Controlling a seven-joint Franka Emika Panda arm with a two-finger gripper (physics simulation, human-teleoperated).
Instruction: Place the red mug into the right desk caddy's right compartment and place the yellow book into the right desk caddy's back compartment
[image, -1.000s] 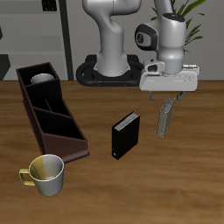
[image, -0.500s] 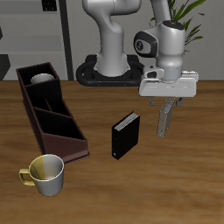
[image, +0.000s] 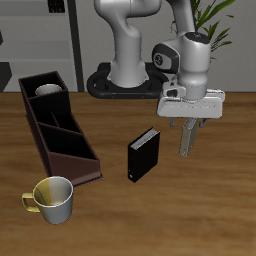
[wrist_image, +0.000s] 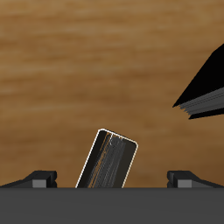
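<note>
Grey-beige and thin, the yellow book (image: 186, 138) stands upright on the table (image: 200, 215) directly beneath my claw (image: 188, 124), its top partly hidden by my fingers, which are spread apart and not clamped on it. Near it stands the black book (image: 143, 155). In the right desk caddy (image: 58, 138), the far section shows a pale rim; whether that is the red mug I cannot tell. A yellow-and-white mug (image: 52, 198) sits near the caddy's front end.

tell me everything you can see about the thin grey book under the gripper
The thin grey-beige book stands upright on the wooden table, slim, with a pale cover and a darker edge. It sits farther back than the thicker black book and apart from it. The hand hangs directly above it with its fingers spread to either side of the top; contact cannot be told.
</note>
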